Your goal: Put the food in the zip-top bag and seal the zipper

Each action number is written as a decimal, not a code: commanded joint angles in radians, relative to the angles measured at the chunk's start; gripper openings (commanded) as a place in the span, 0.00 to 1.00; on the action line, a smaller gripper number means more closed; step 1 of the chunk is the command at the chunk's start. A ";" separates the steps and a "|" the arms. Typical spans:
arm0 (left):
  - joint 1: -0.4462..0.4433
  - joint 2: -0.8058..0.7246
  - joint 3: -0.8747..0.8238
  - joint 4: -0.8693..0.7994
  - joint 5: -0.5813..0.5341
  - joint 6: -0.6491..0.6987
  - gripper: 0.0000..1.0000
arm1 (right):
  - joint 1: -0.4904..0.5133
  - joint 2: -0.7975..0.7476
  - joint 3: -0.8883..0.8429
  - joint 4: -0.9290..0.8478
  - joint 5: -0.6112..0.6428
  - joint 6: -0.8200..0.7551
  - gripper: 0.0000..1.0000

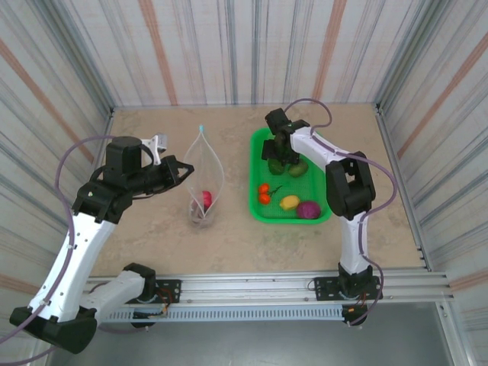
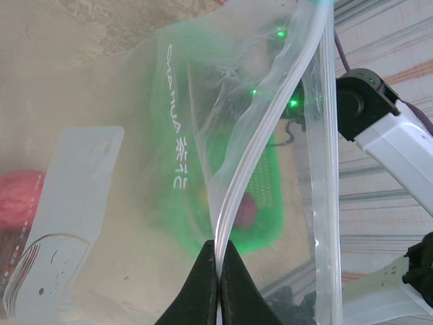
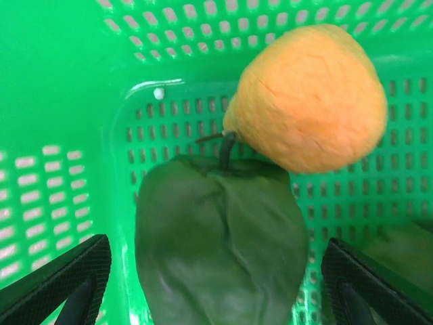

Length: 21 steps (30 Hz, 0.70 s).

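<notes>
My L gripper (image 1: 180, 169) has its fingers (image 2: 206, 284) pressed together, pinching the left lip of the zip-top bag (image 1: 200, 164) right on the zipper (image 2: 267, 118) strip. Bag lies mid-table, left of the green basket (image 1: 258, 207) and apart from it, w/ its mouth held open in a narrow loop. The light-blue slider tab (image 1: 201, 127) sits at the bag's far end. At its near end there's a magenta fruit (image 1: 205, 199) inside, w/ sth darker just beside it, can't tell what. Thru the clear plastic, the left wrist view gives me the basket as a green blur.

My R gripper (image 1: 280, 156) is down in the far part of the basket, fingers (image 3: 64, 284) spread wide. Btwn them lies a dark green pepper (image 3: 216, 237), and neither finger touches it. An orange fruit (image 3: 311, 98) rests against the pepper at its stem end. More food sits in the basket's near half: two orange-red tomatoes (image 1: 264, 192) on the left, a yellow lemon (image 1: 289, 202) in the middle, a purple piece (image 1: 308, 210) at near-right.
</notes>
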 commanded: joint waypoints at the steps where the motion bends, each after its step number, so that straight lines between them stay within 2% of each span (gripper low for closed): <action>1: 0.005 0.002 -0.007 0.012 0.021 0.025 0.00 | -0.004 0.055 0.049 -0.023 0.009 -0.008 0.83; 7: 0.006 0.007 -0.001 0.012 0.020 0.021 0.00 | -0.008 0.094 0.068 -0.023 0.021 -0.022 0.73; 11: 0.006 0.007 0.000 0.010 0.016 0.021 0.00 | -0.013 0.060 0.037 -0.019 0.033 -0.025 0.65; 16: 0.006 0.002 0.005 0.002 0.004 0.021 0.00 | -0.007 -0.081 -0.068 0.023 0.023 -0.029 0.63; 21: 0.006 -0.003 0.023 -0.007 -0.001 0.013 0.00 | 0.018 -0.292 -0.190 0.049 -0.006 -0.037 0.62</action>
